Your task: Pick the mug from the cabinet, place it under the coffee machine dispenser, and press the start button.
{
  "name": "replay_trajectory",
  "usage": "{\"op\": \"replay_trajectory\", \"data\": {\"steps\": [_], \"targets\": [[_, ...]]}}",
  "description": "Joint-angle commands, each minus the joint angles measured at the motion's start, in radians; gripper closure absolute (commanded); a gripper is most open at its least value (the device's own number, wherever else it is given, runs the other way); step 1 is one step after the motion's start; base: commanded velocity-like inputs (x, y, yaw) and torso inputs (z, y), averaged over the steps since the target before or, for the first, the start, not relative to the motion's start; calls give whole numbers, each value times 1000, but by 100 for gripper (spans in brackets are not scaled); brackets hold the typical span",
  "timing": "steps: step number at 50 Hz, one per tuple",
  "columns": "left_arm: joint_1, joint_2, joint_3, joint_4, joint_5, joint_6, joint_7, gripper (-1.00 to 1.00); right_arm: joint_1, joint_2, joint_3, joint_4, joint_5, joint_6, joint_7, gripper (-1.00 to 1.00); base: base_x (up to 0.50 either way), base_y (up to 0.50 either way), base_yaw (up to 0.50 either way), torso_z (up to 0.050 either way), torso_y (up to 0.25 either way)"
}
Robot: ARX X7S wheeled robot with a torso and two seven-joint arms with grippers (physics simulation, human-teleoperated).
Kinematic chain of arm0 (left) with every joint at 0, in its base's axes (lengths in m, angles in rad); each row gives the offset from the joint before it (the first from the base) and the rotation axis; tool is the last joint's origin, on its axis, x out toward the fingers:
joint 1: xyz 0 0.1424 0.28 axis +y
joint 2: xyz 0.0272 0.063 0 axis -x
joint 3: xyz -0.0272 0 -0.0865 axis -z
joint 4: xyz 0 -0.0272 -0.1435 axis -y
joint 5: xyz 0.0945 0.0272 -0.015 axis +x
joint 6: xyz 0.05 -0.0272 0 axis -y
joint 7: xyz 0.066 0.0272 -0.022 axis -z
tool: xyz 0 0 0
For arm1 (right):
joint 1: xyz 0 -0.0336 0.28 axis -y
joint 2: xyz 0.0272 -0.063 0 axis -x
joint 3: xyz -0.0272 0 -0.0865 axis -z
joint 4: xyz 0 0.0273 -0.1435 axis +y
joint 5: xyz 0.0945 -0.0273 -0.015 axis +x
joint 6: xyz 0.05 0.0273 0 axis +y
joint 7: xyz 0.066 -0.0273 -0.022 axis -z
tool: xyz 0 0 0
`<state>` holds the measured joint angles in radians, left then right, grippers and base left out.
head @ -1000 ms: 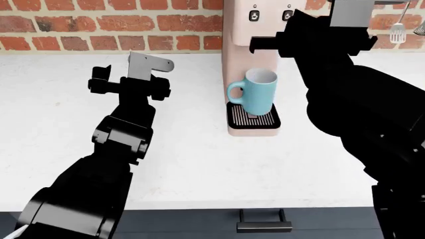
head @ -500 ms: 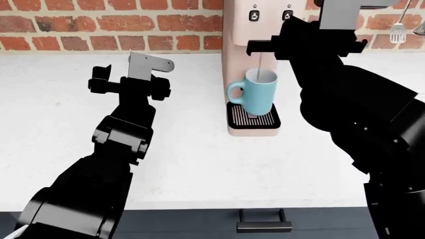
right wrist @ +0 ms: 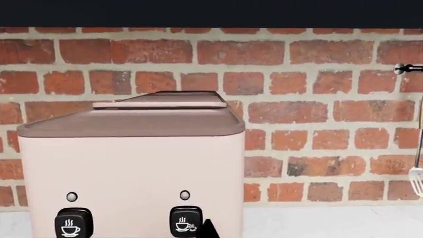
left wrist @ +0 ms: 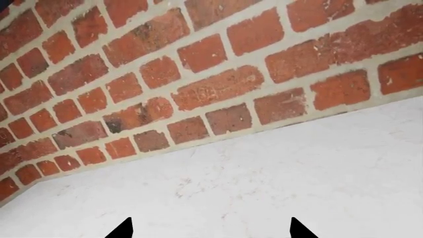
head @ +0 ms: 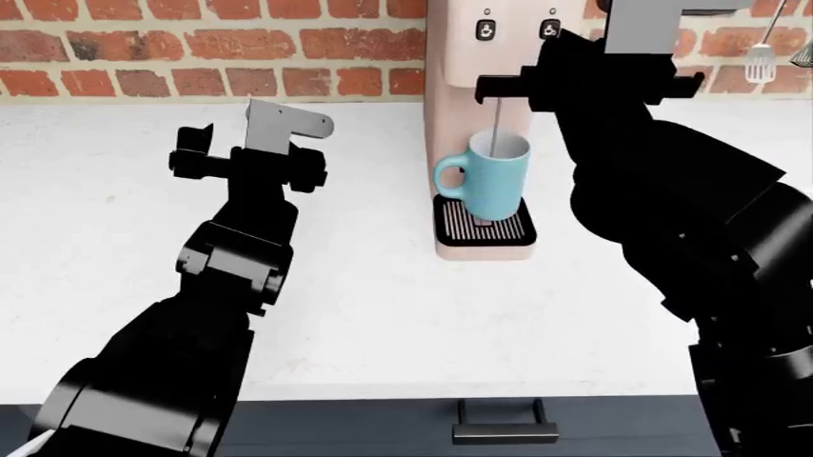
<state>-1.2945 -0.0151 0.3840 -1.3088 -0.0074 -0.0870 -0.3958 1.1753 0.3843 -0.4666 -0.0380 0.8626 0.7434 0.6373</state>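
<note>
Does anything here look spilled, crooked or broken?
Nothing stands out. The mug stands upright on the coffee machine's drip tray, with a thin stream falling into it from the dispenser. No puddle shows on the white counter.

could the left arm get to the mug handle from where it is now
Probably yes. The mug stands on the drip tray with its handle turned toward the left gripper, and only bare counter lies between them. The right arm is on the machine's far side.
</note>
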Motion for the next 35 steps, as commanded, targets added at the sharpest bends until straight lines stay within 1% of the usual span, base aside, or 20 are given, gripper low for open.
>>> {"op": "replay_trajectory", "data": {"steps": [1, 8, 17, 23, 26, 27, 35], "targets": [[0, 0, 1, 0, 0, 0, -1, -100, -23, 5, -2, -5, 42, -12, -7, 100, 0, 0, 0, 0, 0], [-1, 0, 1, 0, 0, 0, -3, -100, -79, 45, 28, -128, 92, 4, 32, 100, 0, 0, 0, 0, 0], [-1, 0, 0, 0, 0, -1, -8, -100, -150, 120, 105, -365, 230, 66, 147, 100, 0, 0, 0, 0, 0], [0, -1, -2, 0, -1, 1, -16, -100, -181, 159, 138, -453, 280, 76, 183, 100, 0, 0, 0, 0, 0], [-2, -2, -21, 0, -11, 12, -32, -100, -205, 182, 151, -494, 294, 75, 192, 100, 0, 0, 0, 0, 0], [-2, -3, -32, 0, -15, 25, -35, -100, -213, 189, 156, -505, 297, 72, 194, -100, 0, 0, 0, 0, 0], [-44, -10, -158, 0, -77, 109, 25, -100, -265, 229, 191, -601, 327, 53, 214, -100, 0, 0, 0, 0, 0]]}}
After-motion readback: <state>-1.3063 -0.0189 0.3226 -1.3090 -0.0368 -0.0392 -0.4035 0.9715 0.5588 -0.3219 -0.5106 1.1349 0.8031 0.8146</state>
